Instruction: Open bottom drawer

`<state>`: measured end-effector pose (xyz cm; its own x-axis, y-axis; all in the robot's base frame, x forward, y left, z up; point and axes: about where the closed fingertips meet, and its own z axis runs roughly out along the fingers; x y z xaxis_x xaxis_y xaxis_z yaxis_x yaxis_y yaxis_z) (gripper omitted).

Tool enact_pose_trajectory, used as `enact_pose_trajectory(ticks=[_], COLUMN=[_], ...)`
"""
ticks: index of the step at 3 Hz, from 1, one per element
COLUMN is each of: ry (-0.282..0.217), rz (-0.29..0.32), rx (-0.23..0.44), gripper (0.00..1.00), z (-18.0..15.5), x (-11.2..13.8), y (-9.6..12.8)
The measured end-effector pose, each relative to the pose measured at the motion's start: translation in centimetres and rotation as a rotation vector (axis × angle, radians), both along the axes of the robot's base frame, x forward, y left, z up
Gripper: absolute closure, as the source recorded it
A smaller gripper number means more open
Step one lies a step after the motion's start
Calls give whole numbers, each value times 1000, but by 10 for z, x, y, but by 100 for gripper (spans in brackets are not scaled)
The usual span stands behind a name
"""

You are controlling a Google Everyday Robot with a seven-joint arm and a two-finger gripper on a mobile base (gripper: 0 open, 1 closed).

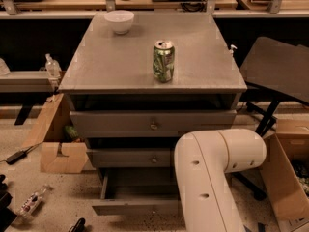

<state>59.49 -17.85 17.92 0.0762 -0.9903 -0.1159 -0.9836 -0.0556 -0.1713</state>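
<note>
At 6 o'clock in the view, at the foot of the cabinet (120, 62), the bottom drawer (130, 208) stands part-way out with its grey inside showing. Expect a stiff, fairly light box that slides on runners. The flat front looks smooth, so take hold at its centre knob, too small to pick out here, or hook the front's top edge. Its long axis runs 9 to 3 o'clock and the front faces 6 o'clock, so pull toward 6. The arm (212, 178) covers the drawer's right end at 5 o'clock. The gripper is hidden from view, it is shut, and you cannot tell whether it holds anything.
</note>
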Motion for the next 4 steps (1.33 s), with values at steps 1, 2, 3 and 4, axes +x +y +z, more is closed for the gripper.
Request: enact_pose_trajectory(ticks=[1,2,3,4], ry=[18,67,144,152], rz=[-4,-14,-31,-32], rx=[-5,-20,-37,-37], gripper=[100,100,100,100], z=[-5,-19,-27,-26], x=[-6,-21,-53,-58], y=[-2,-8,-18,-18])
